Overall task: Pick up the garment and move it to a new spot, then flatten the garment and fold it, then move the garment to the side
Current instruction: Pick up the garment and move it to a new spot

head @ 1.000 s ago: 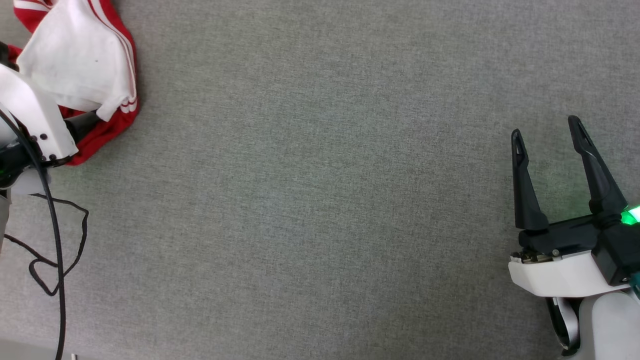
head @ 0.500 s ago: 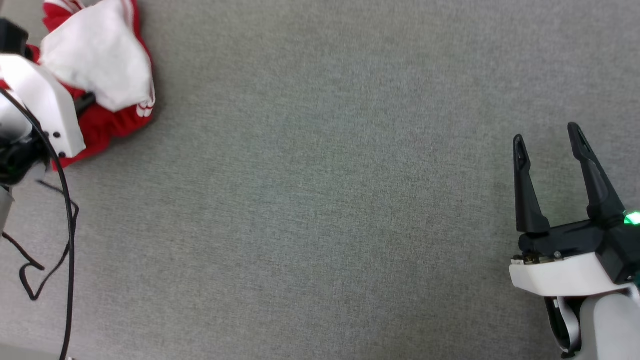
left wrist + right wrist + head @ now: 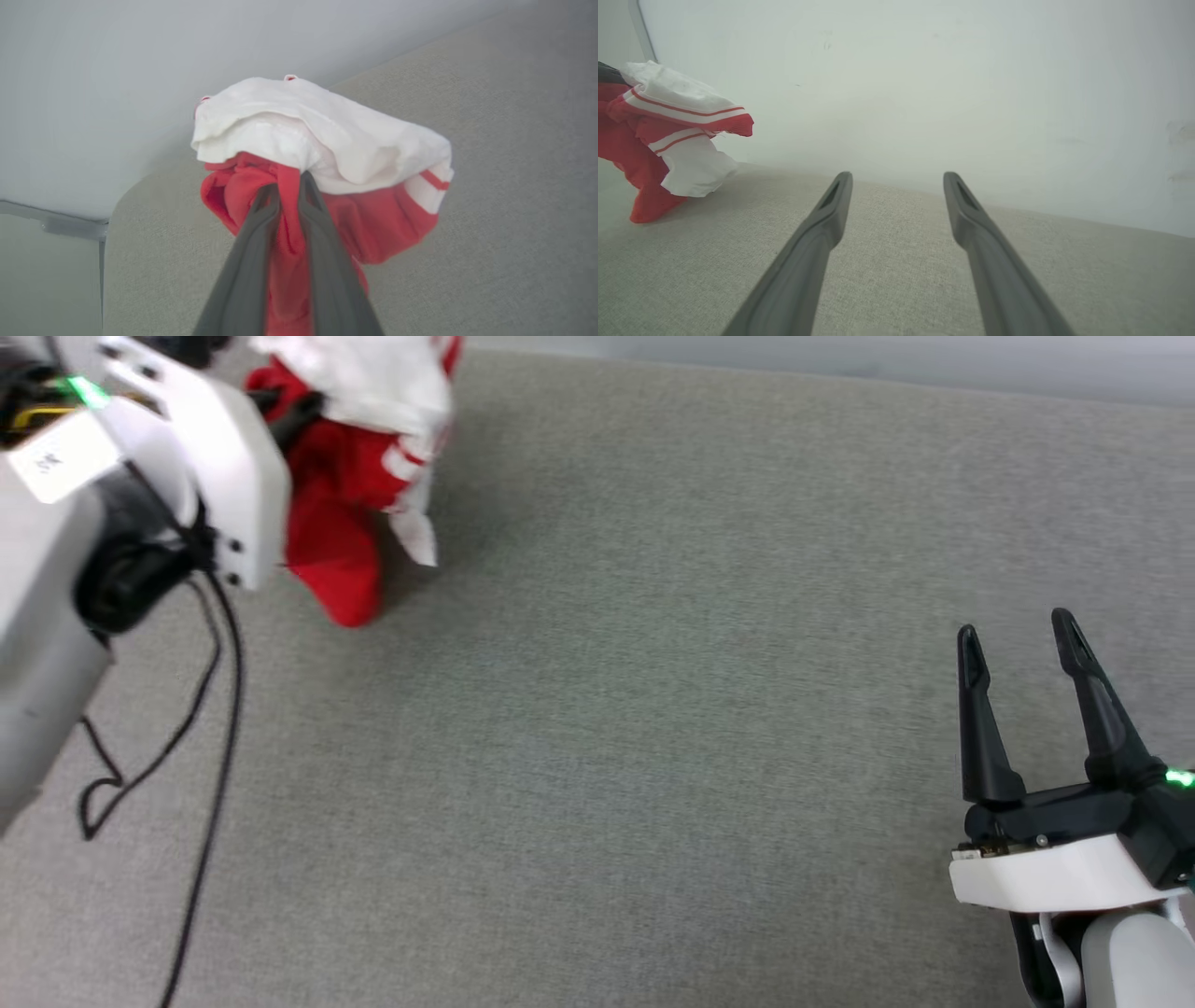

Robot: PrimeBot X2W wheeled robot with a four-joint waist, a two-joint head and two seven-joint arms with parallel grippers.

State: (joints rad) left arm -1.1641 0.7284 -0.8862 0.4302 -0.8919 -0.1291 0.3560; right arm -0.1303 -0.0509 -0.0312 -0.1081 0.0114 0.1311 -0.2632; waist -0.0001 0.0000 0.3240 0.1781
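Found the garment (image 3: 347,495) bunched into a red-and-white wad at upper left of the head view, near the far edge of the grey cloth surface (image 3: 672,728). Seen hanging rather than lying flat: white sleeve fabric heaped on top, red body cloth drooping below, striped trim at one side. Lowest red fold down at the surface in the right wrist view; touching or just clear, cannot tell.

Pinched by the left gripper (image 3: 288,185). In the left wrist view, dark fingers (image 3: 254,261) drawn nearly together, with a rope of red cloth squeezed between them along most of their length and the white bundle sitting just past the tips. From the head camera, a glimpse of one dark finger going into the folds beyond the white wrist housing (image 3: 233,476). Green light (image 3: 84,392) lit on that wrist.

Noted the right gripper (image 3: 1016,627) at lower right of the head view, well apart from the garment, fingers spread wide and pointing up-frame, empty, touching nothing. Confirmed in its own wrist view: two fingers parted, bare grey weave between and beneath, held well above the surface. Green glow at that wrist too.

Farther out: a thin black cable (image 3: 219,709) looping loose over the surface beside the pale left forearm (image 3: 42,644), and a plain pale wall (image 3: 924,70) behind the surface's far edge.
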